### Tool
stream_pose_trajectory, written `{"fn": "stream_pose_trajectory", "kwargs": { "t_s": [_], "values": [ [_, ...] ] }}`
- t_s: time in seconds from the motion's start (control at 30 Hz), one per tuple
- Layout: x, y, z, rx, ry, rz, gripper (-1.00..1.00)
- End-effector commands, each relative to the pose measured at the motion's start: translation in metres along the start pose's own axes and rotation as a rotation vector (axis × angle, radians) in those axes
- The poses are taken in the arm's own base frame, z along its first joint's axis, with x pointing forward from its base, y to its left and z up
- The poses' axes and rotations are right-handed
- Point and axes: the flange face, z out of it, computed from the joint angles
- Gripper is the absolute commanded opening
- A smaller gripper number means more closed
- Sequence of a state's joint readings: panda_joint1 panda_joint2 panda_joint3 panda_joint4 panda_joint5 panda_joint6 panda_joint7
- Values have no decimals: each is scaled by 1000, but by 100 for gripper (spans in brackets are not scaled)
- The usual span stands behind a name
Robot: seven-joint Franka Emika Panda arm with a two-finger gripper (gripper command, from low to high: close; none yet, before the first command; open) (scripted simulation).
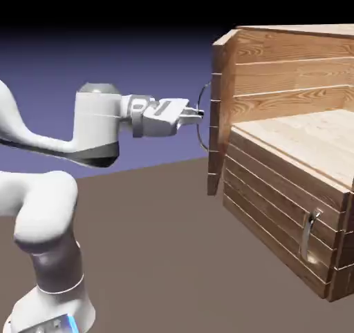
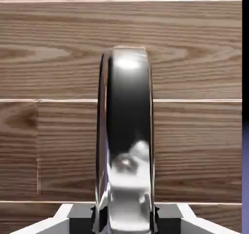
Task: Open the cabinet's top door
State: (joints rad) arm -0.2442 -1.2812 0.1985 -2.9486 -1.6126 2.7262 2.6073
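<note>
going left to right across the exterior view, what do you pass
white arm → claw, shut on the curved handle → top door, swung open and seen almost edge-on → cabinet → lower panel's small straight handle

Flat grey-brown table top (image 1: 152, 221) spread across the lower half of the exterior view, bare and evenly lit. Behind it, plain blue-violet backdrop (image 1: 138, 55), darkening to black along the top. Showed again as a thin violet strip (image 2: 245, 155) at the hand view's right edge.
</note>
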Motion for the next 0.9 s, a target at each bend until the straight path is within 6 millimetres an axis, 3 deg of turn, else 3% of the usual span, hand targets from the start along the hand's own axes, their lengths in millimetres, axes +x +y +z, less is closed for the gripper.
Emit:
{"fn": "stream_pose_trajectory", "kwargs": {
  "t_s": [0.0,0.4,0.63,0.87],
  "values": [
    [-1,-1,-4,-8,6,2,-100],
    [-21,-21,-78,-116,115,2,-100],
    [-44,-44,-135,-206,204,2,-100],
    [-79,-80,-199,-318,316,2,-100]
  ]
}}
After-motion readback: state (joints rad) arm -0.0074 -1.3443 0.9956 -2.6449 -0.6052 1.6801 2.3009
